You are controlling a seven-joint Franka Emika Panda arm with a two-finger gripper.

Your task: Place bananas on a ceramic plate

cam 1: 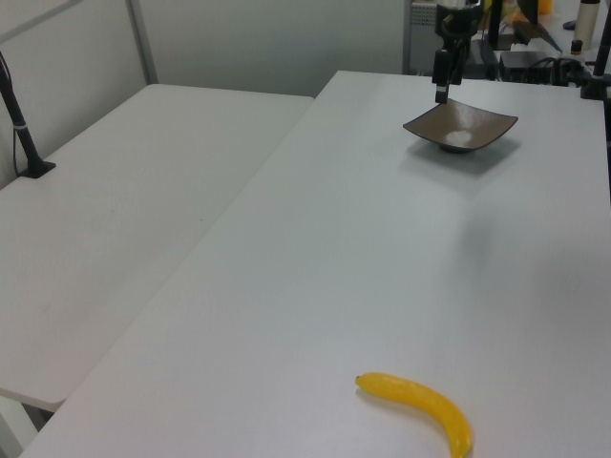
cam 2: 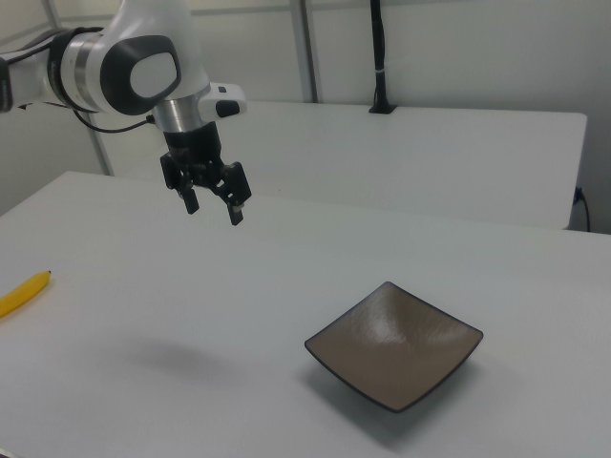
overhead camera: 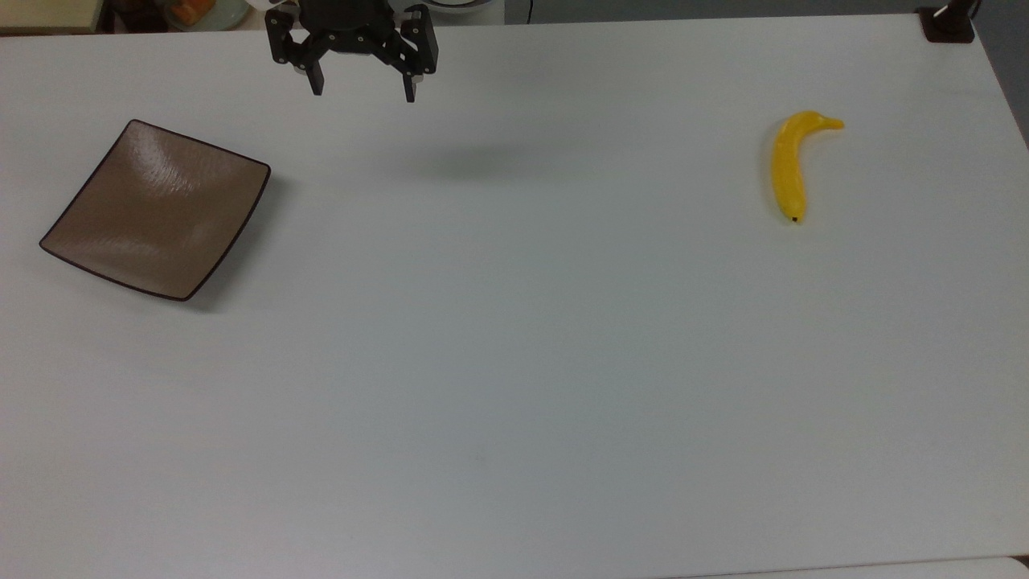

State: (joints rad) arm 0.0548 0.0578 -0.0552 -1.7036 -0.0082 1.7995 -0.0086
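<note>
A yellow banana [overhead camera: 789, 165] lies on the white table at the top view's right; it shows near the bottom edge of the left view as the banana [cam 1: 420, 407] and at the right view's far left as the banana [cam 2: 23, 292]. The square brown ceramic plate [overhead camera: 157, 209] rests empty at the top view's left, plate [cam 1: 461, 125], plate [cam 2: 395, 344]. My gripper [overhead camera: 363, 90] hangs open and empty above the table's far edge, right of the plate in the top view and far from the banana; gripper [cam 2: 214, 208], gripper [cam 1: 442, 84].
A second white table [cam 1: 124, 210] adjoins at the left view's left. A black camera post [overhead camera: 949, 22] stands at the top view's upper right corner. Clutter sits beyond the table's far edge behind the arm [cam 2: 124, 62].
</note>
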